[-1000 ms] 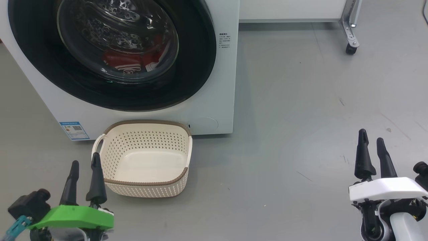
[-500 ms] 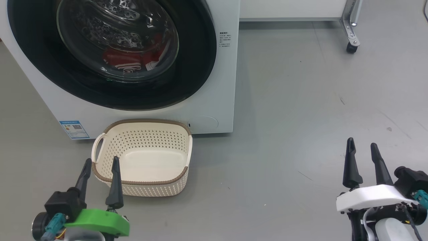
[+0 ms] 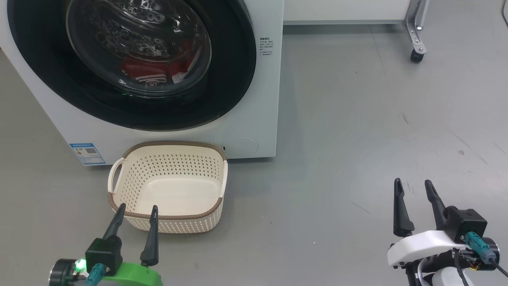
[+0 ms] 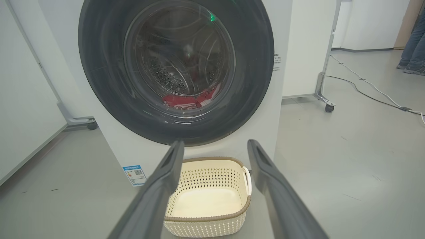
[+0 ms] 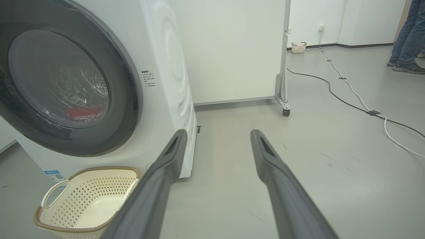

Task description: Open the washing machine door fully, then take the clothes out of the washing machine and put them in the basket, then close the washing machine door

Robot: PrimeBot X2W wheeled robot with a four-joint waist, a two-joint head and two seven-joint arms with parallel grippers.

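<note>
Left gripper [image 3: 137, 208] low, fingers wide apart, empty, tips near the basket [image 3: 174, 145] rim. Basket empty, just before the washing machine [image 3: 262, 119]. Washing machine door [image 3: 238, 79] probably latched; seam unclear. Clothes [image 3: 143, 71] inside, behind the glass. Right gripper [image 3: 412, 182] wide apart, empty, over bare floor. Opening not started; next move needs a gripper at the door's edge.

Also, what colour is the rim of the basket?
Brown, with a woven look, around the cream perforated basket; the head view shows it best.
</note>
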